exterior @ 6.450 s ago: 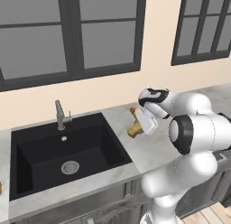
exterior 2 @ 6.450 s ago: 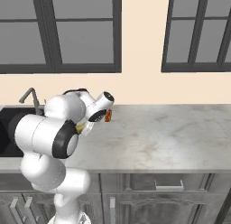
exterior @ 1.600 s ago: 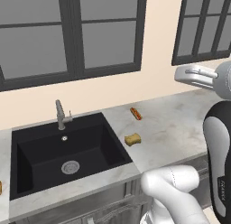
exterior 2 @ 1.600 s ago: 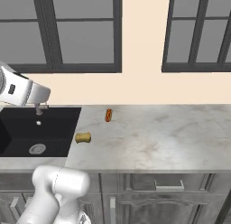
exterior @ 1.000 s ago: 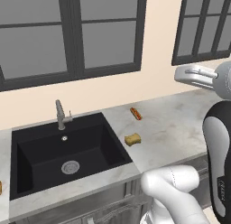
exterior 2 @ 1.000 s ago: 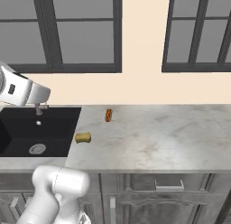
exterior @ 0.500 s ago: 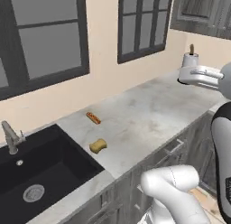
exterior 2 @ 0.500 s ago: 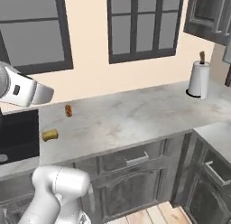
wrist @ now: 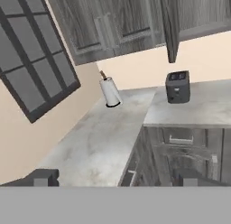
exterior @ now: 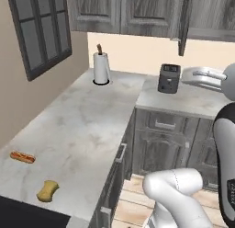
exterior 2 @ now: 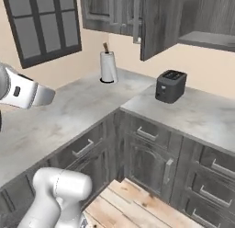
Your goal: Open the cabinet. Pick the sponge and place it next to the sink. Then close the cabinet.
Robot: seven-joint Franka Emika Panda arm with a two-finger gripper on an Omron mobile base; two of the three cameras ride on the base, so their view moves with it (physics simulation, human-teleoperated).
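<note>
Sponge (exterior: 47, 190) lies on the worktop (exterior: 82, 126) beside the hot dog (exterior: 22, 156); fingers (wrist: 41, 178) spread, empty. Cabinet (exterior 2: 158, 20) door hangs open: approach its outer face squarely and push gently shut.

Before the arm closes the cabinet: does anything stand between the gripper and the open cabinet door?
Nothing visible does. The open cabinet door hangs above the counter; the toaster and paper towel roll stand lower, below it.
</note>
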